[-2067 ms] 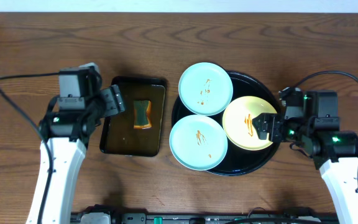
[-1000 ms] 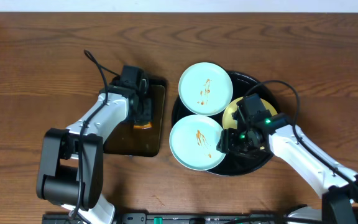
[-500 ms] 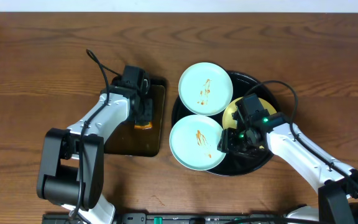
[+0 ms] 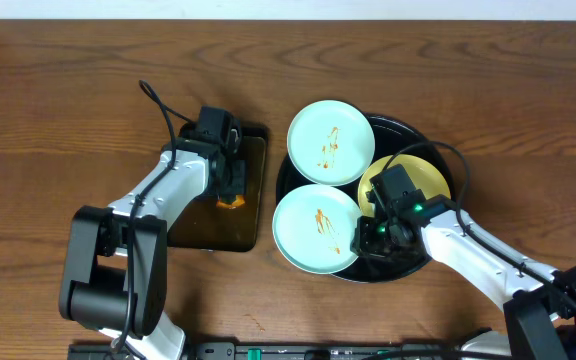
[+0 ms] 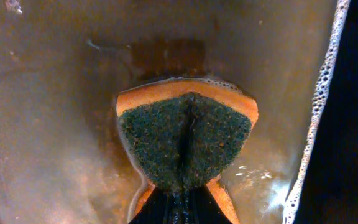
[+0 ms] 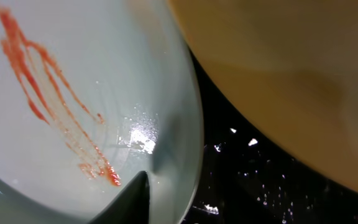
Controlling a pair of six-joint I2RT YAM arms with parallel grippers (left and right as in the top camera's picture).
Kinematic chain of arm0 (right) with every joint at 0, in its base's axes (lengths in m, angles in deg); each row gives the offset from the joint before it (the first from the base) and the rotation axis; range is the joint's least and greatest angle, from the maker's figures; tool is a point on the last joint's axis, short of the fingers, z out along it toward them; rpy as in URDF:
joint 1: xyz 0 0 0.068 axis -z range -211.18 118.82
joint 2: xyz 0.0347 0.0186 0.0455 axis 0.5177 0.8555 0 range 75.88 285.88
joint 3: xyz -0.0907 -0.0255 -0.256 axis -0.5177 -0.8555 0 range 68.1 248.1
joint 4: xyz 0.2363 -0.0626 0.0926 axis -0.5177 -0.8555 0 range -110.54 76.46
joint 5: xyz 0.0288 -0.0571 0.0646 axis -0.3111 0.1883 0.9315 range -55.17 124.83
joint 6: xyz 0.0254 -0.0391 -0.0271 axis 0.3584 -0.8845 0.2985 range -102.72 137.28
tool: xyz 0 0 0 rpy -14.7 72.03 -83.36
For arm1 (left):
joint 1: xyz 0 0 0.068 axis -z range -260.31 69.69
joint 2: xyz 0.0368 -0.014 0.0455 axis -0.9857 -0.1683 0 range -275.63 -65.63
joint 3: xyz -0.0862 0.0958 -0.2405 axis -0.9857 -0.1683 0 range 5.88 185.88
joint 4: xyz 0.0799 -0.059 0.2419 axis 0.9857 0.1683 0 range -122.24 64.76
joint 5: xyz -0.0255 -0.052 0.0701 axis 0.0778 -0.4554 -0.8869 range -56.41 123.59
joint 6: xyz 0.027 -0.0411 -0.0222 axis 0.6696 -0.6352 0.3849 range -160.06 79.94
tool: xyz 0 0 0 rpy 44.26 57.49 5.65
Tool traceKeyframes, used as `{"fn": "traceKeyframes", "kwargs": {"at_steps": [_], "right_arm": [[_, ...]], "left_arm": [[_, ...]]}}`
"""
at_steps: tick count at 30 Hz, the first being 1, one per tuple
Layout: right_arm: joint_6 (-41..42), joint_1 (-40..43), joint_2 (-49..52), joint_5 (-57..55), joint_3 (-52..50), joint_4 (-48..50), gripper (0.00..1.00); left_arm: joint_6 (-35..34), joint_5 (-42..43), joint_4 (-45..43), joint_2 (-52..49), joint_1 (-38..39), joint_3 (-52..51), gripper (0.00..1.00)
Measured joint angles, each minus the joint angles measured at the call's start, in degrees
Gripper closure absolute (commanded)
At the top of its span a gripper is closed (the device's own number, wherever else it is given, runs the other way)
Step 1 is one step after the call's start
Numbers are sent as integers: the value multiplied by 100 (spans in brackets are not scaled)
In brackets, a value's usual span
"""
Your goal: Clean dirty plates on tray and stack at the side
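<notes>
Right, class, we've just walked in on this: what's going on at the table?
The left gripper is pinching a sponge in the wet rectangular tray. The right gripper is at the rim of the front mint plate on the round black tray; whether it has a grip is unclear. That plate and the back mint plate both show sauce smears, the yellow plate is partly hidden by the arm, and none is stacked at the side yet.
</notes>
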Motion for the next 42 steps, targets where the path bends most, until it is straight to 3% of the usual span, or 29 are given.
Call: {"fn": "traceKeyframes", "kwargs": {"at_steps": [7, 17, 35, 42], "right_arm": [[87, 0, 0, -225, -39, 254, 99], [107, 2, 0, -262, -42, 417, 99], [107, 0, 0, -262, -42, 417, 99], [107, 0, 0, -267, -42, 422, 99]], "left_arm": [[0, 0, 79, 247, 0, -85, 93], [-9, 0, 149, 1180, 0, -103, 92], [-20, 0, 205, 1515, 0, -103, 93], [-20, 0, -562, 1547, 0, -120, 93]]}}
